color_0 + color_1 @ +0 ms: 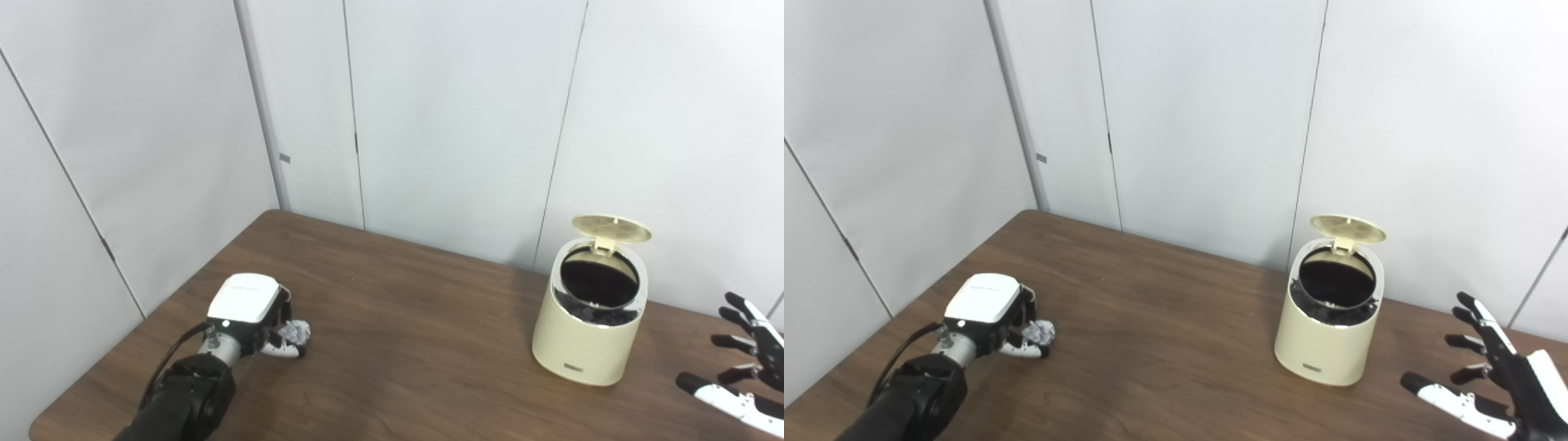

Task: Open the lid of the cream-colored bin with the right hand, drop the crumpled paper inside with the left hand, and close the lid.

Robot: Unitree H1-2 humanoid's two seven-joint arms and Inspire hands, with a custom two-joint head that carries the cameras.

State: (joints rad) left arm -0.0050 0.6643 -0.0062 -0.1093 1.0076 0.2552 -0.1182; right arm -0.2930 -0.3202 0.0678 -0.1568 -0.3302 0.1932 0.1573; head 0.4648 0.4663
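The cream-colored bin [585,334] stands on the right part of the brown table [404,343]. Its round lid [611,228] is tipped up at the back, so the dark inside shows. The crumpled paper [296,331] lies at the table's left side. My left hand [254,315] is down on it, fingers and thumb curled around it from the left. My right hand [1488,373] hovers over the table to the right of the bin, apart from it, open with fingers spread and holding nothing.
White wall panels [429,122] close off the table at the back and on the left. A stretch of bare tabletop separates the paper from the bin. The table's left front corner [43,422] is near my left arm.
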